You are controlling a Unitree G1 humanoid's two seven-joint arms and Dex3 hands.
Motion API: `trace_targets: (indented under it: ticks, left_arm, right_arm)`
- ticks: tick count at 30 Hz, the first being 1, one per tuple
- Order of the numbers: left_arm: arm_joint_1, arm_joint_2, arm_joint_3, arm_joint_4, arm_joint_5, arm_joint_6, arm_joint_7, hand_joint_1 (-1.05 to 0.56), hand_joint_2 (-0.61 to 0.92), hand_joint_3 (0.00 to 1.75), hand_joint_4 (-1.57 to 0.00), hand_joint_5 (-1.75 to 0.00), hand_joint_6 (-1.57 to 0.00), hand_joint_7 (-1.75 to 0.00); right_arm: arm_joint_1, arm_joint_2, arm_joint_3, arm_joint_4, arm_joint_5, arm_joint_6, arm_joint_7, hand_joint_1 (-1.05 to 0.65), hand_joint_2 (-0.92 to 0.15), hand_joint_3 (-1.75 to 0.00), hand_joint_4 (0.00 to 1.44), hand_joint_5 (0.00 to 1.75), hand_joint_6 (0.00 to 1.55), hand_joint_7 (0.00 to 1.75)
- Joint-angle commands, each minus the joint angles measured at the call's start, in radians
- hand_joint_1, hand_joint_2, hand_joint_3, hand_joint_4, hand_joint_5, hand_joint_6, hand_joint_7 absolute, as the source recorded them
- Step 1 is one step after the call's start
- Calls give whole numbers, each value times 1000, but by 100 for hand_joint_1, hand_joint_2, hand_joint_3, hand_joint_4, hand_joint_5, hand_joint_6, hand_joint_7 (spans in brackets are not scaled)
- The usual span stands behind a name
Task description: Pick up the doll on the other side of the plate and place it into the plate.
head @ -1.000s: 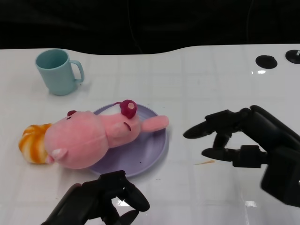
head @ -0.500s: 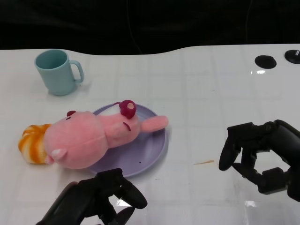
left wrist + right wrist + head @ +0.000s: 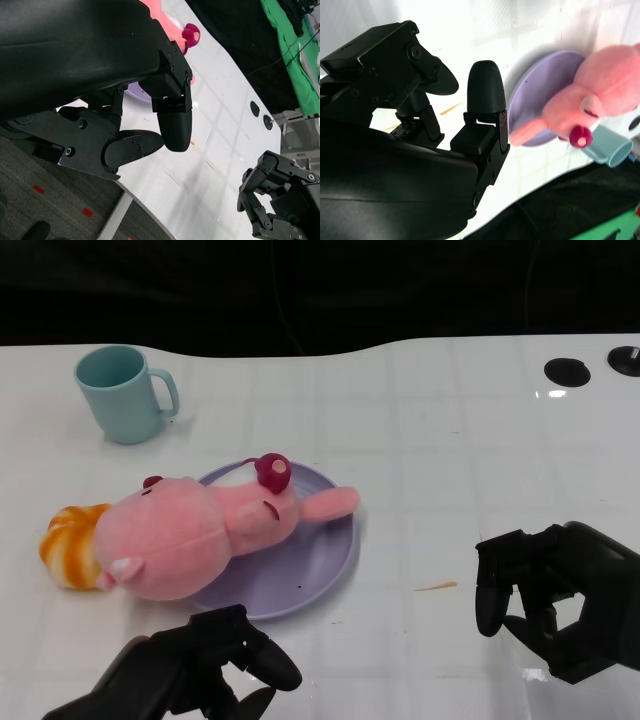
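Note:
A pink plush doll (image 3: 200, 530) lies on its side across the purple plate (image 3: 310, 565); its big head hangs over the plate's left rim. The right wrist view shows the same doll (image 3: 615, 85) on the plate (image 3: 540, 85). My right hand (image 3: 555, 605) hovers low over the table, to the right of the plate and apart from it. Its fingers are curled in and hold nothing. My left hand (image 3: 200, 675) is at the table's near edge just in front of the plate, fingers also curled and holding nothing. The left wrist view shows its fingers (image 3: 172, 120) closed on air.
A teal mug (image 3: 125, 392) stands at the far left. An orange-and-white soft toy (image 3: 70, 543) lies against the doll's head, left of the plate. Two dark round holes (image 3: 568, 369) mark the table's far right. A small orange scrap (image 3: 436, 587) lies between plate and right hand.
My right hand has drawn back from beside the plate toward the near right and curled its outstretched fingers in. The left hand has shifted slightly. Doll and plate have not moved.

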Motion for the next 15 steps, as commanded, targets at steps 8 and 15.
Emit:
trace_targets:
  ticks: [8, 15]
  left_arm:
    - [3, 11, 24, -17, -12, -2, 2, -23, 85, 56, -61, -160, -62, -124]
    - [3, 18, 39, -12, -21, -5, -3, -21, 86, 54, -61, -162, -62, -124]
  right_arm:
    - [-30, -41, 15, 16, 12, 9, 38, 2, -52, -108, 78, 165, 76, 133]
    - [-37, -43, 26, 21, 13, 2, 40, 0, -52, -109, 79, 167, 77, 131]
